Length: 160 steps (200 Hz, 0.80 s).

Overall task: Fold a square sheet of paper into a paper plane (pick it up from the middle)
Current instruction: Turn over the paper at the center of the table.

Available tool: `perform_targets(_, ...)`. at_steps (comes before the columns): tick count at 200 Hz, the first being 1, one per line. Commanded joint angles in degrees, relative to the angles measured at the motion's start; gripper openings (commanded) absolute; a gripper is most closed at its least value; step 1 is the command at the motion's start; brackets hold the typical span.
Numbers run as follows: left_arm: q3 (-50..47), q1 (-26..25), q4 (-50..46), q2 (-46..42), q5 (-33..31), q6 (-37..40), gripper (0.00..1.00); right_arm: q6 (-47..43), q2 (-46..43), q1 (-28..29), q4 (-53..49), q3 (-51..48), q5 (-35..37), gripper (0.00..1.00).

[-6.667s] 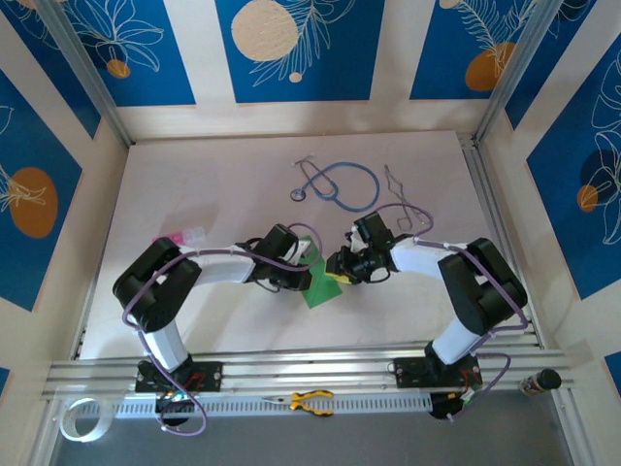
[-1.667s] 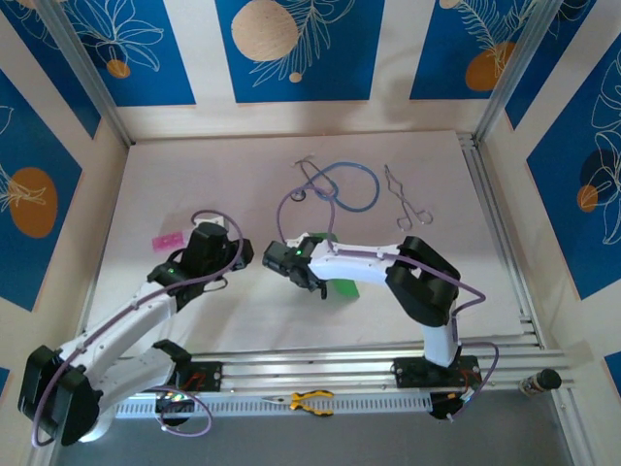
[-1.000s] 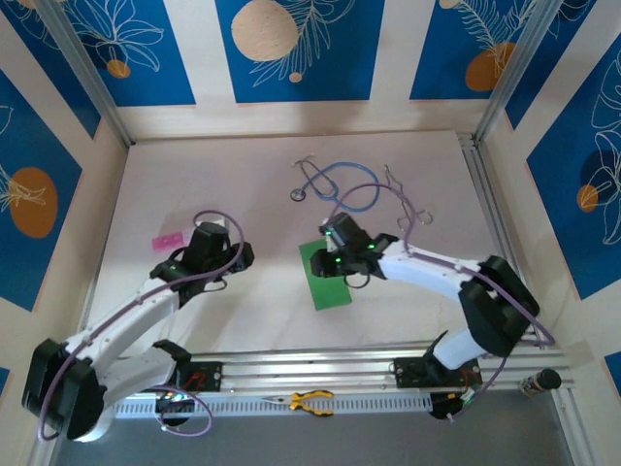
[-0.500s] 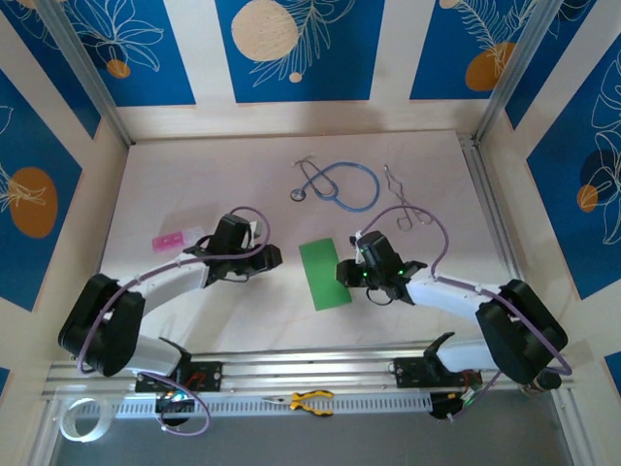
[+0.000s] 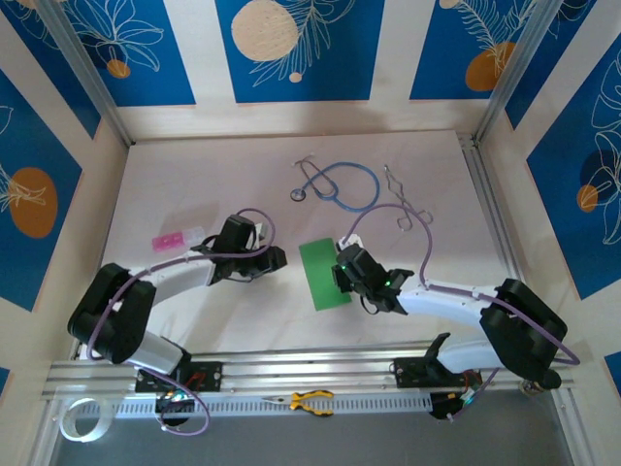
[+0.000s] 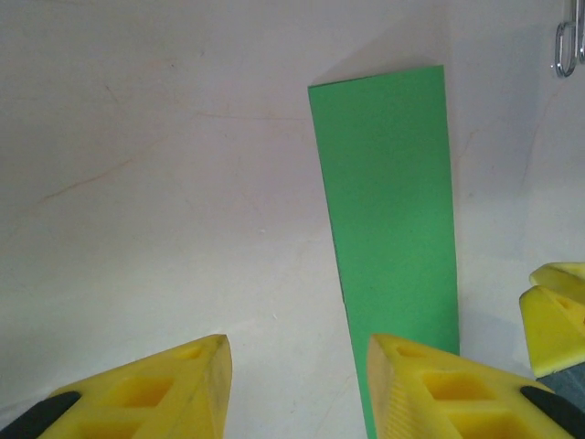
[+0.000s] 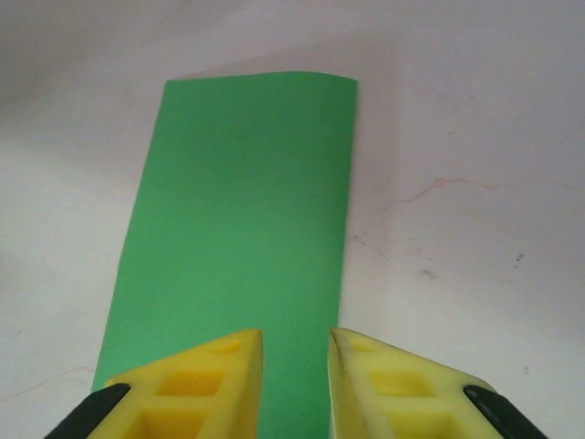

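Hovering left gripper (image 5: 275,260): pincer partly open, holding nothing, just beside the paper's left edge.
Green paper (image 5: 323,275): a long strip that looks folded, lying flat on the white table (image 5: 194,194) between the two grippers.
Right gripper (image 5: 342,276): fingers only a little apart, nothing held, over the paper's right edge.
What could go wrong: thin flat paper may slide away when pushed, so the fingers nip air.
Other worry: a crooked pinch could crumple it and spoil the next crease.

Pale table (image 5: 194,194) with green paper (image 5: 323,275), stethoscope (image 5: 297,194) (blue)
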Motion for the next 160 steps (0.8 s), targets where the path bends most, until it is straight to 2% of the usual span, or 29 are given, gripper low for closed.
perform_targets(1, 1.2, -0.8, 1.4, 0.5, 1.7, -0.8, 0.44, -1.5, 1.3, 0.8, 2.4, -0.7, -2.8, 0.26)
perform_targets(38, 1.4, -1.1, 1.8, 1.2, 2.5, -0.9, 0.44, 1.4, 4.0, 0.4, 3.9, -0.9, -5.3, 0.26)
perform_targets(113, 0.3, -1.2, 2.6, 0.3, 2.8, -1.3, 0.44, 1.9, 7.6, 0.7, 2.0, 1.2, -1.0, 0.26)
perform_targets(160, 0.5, -1.2, 2.4, 0.6, 2.7, -1.6, 0.44, 3.3, 10.1, 1.0, 2.8, 1.7, -2.8, 0.25)
